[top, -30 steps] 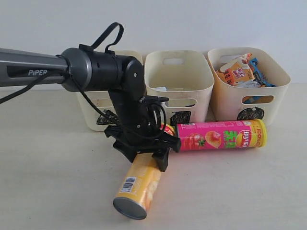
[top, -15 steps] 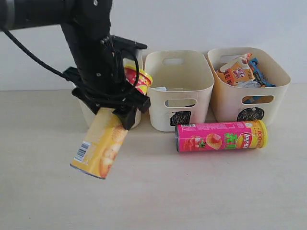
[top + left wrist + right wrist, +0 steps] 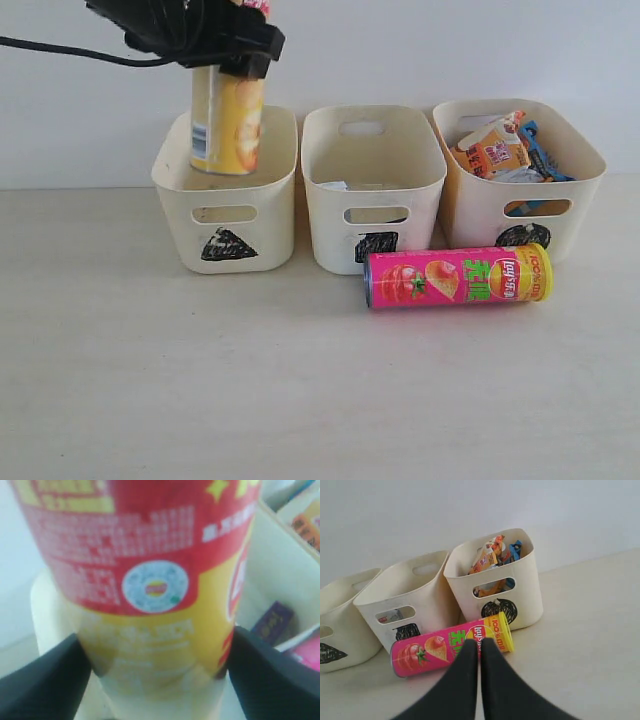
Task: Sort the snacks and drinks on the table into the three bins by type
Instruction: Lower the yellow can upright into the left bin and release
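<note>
Two of the six items remain outside the bins, on the evidence available. The left gripper (image 3: 226, 62) is clamped on the yellow chip can (image 3: 228, 125), held upright at eleven o'clock in the exterior view, its lower end at the mouth of the triangle bin (image 3: 180, 205). Whether it touches the bin floor cannot be told, and it is not yet let go. The pink chip can (image 3: 455, 277) lies on its side on the table (image 3: 300, 400), at five o'clock from the square bin (image 3: 330, 205) and close before it. The circle bin (image 3: 470, 215), at three o'clock from the square one, holds the orange bag (image 3: 495, 150) and the blue bag (image 3: 540, 150). The left wrist view shows the dark purple carton (image 3: 272, 622) inside the square bin; the second carton cannot be confirmed. The right gripper (image 3: 480, 647) is clenched on nothing, jaws pressed together, above the table short of the pink can. Judged outstanding: release of the yellow can, then removal of the pink can to the same bin.
</note>
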`<state>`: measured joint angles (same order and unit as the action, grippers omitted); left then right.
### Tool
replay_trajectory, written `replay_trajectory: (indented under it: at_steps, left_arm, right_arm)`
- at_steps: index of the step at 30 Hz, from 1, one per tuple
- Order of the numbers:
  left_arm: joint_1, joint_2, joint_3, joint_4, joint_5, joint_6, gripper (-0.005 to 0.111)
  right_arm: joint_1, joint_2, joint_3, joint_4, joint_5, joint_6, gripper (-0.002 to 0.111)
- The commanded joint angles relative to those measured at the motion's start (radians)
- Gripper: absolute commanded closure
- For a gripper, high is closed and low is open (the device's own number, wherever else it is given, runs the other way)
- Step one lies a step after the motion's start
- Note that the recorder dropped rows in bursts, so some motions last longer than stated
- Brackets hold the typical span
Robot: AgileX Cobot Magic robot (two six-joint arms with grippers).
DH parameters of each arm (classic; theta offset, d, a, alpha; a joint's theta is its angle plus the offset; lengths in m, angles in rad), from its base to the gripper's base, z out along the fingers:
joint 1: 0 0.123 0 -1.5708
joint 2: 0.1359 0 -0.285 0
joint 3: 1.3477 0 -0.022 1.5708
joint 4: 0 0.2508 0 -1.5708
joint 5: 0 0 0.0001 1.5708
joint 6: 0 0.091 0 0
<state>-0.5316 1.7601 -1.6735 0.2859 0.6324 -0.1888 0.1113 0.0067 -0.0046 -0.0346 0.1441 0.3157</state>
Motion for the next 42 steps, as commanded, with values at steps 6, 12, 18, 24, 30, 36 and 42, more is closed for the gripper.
replay_trajectory:
  at_steps: [6, 12, 18, 24, 30, 36, 42]
  left_arm:
    - [0.012, 0.114, -0.006, 0.159, -0.406, -0.009, 0.103]
    - [0.062, 0.193, -0.006, 0.156, -0.554, -0.088, 0.103]
    - [0.108, 0.248, -0.006, 0.152, -0.646, -0.135, 0.103]
    - [0.132, 0.299, -0.006, 0.148, -0.678, -0.135, 0.103]
    - [0.145, 0.353, -0.006, 0.148, -0.678, -0.135, 0.103]
    - [0.152, 0.394, -0.006, 0.141, -0.654, -0.135, 0.103]
    - [0.152, 0.410, -0.006, 0.141, -0.617, -0.135, 0.095]
  right_arm:
    - [0.003, -0.007, 0.005, 0.003, -0.001, -0.001, 0.108]
    - [0.003, -0.007, 0.005, 0.003, -0.001, -0.001, 0.108]
    - [0.003, -0.007, 0.005, 0.013, -0.004, -0.001, 0.108]
    - [0.003, -0.007, 0.005, 0.015, -0.004, -0.001, 0.108]
    - [0.003, -0.007, 0.005, 0.015, -0.004, -0.001, 0.108]
    - [0.003, -0.007, 0.005, 0.015, -0.004, -0.001, 0.108]
    - [0.003, -0.007, 0.005, 0.015, -0.004, -0.009, 0.108]
